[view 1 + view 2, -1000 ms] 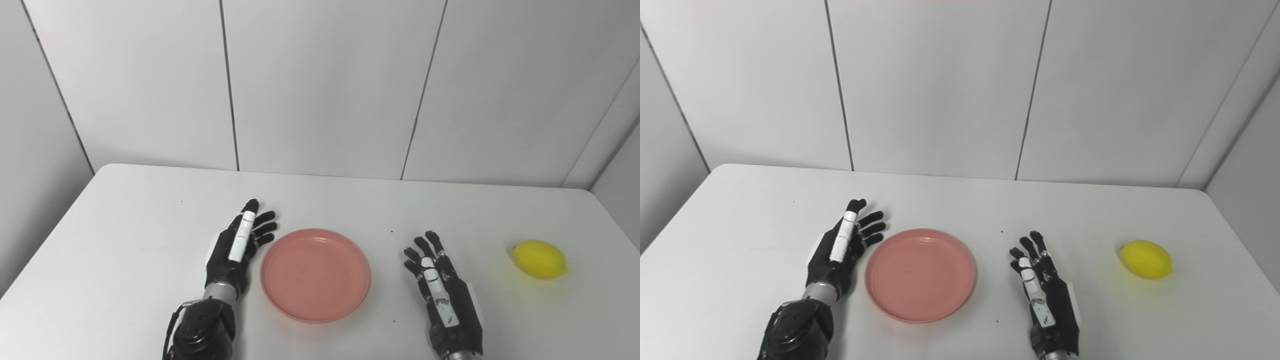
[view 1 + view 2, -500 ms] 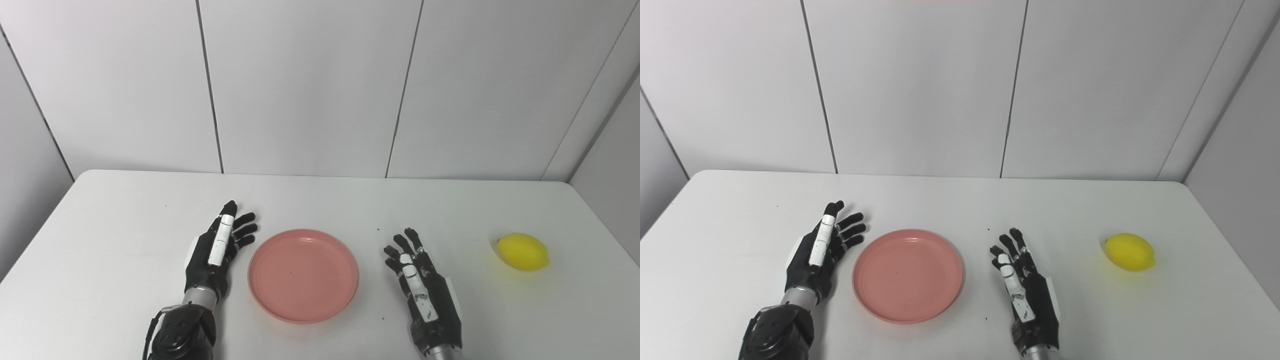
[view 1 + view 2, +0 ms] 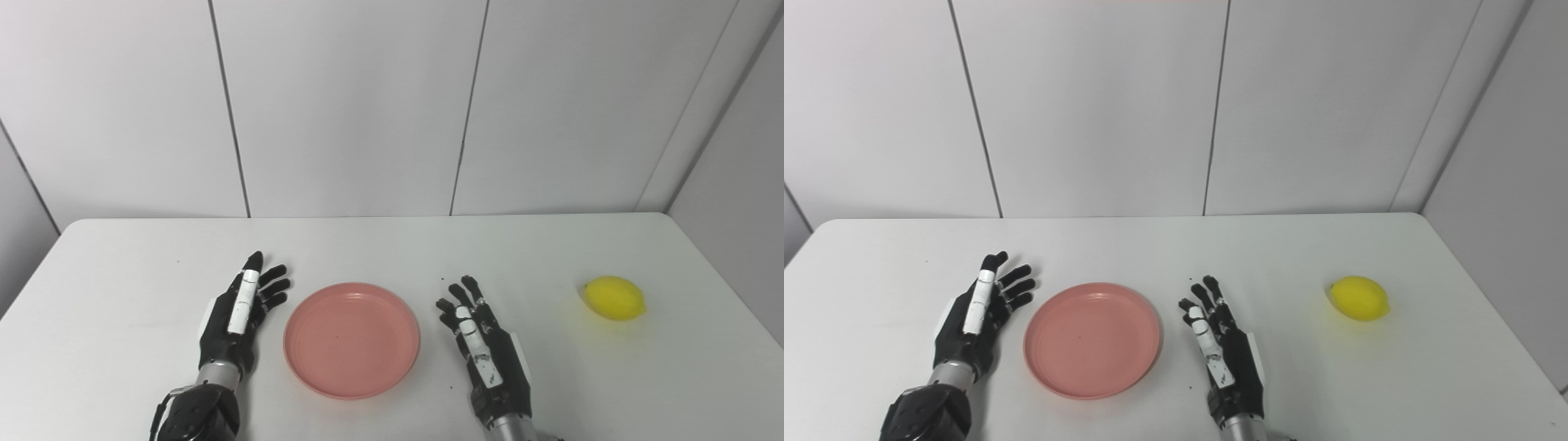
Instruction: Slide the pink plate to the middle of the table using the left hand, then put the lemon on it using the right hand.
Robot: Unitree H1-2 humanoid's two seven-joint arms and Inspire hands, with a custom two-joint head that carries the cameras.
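Note:
The pink plate (image 3: 352,340) lies flat on the white table (image 3: 392,251), near its front and a little left of centre, with nothing on it. My left hand (image 3: 240,315) rests just left of the plate with fingers spread, open, a small gap between it and the rim. On the other side of the plate my right hand (image 3: 487,355) lies open, palm facing inward, also clear of the rim. The yellow lemon (image 3: 614,298) sits alone far to the right, well beyond the right hand.
White wall panels stand behind the table's back edge. The table's right edge (image 3: 1513,343) runs close past the lemon. A few dark specks dot the tabletop near the plate.
The whole picture has shifted left, so the camera has turned to the right. Plate, lemon and both hands keep about the same places relative to each other.

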